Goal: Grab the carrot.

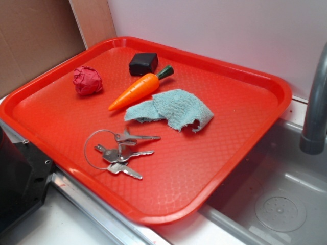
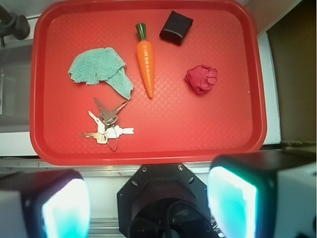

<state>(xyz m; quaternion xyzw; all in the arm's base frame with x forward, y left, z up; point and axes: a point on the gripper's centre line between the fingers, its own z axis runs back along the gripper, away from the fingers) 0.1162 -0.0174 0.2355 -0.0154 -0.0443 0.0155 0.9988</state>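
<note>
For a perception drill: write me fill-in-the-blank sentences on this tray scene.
1. The carrot has a dark ___ stem.
2. The teal cloth lies on the red ___.
3. The keys hang on a metal ___.
4. The gripper fingers stand ___, holding nothing.

Missing words: green; tray; ring; open

Oblique exterior; overhead wrist; shared tray

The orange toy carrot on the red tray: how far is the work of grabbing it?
Nothing is done yet. The smooth orange plastic carrot with its green stem lies flat on the red plastic tray, beside the teal cloth scrap, untouched. The gripper is open and empty, well back from the tray. Approaching, closing and lifting all remain.
</note>
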